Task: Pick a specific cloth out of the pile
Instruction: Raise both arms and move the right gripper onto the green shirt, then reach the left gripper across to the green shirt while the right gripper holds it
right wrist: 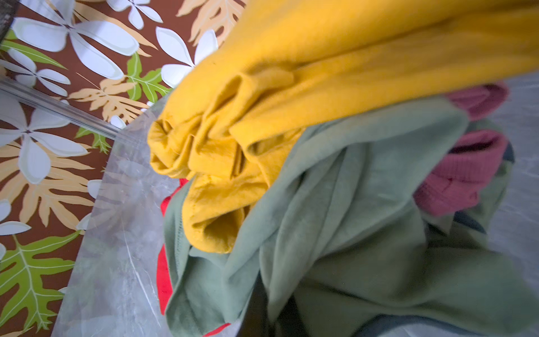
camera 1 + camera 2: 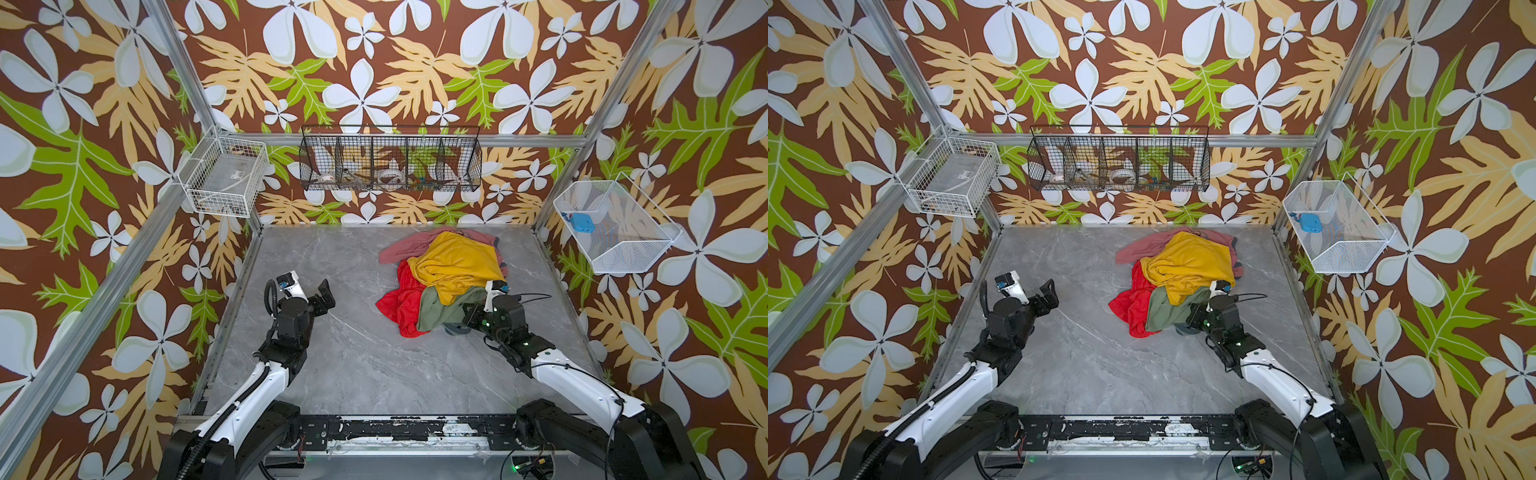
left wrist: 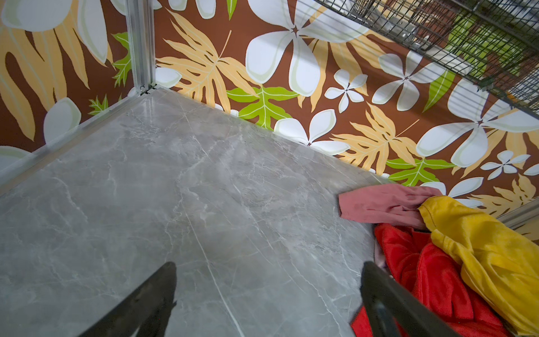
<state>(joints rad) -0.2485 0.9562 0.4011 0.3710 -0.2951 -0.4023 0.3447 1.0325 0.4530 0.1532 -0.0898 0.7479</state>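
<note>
Two pincers: the right pincer [image 2: 465, 311] grips the cloth [image 2: 436, 309] at the edge of the pile [image 2: 453, 262] and should draw slowly outward; the left pincer [image 2: 326, 296] gapes wide.

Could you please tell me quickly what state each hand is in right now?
Left hand: open, holding nothing.
Right hand: closed on the olive-green cloth.
</note>
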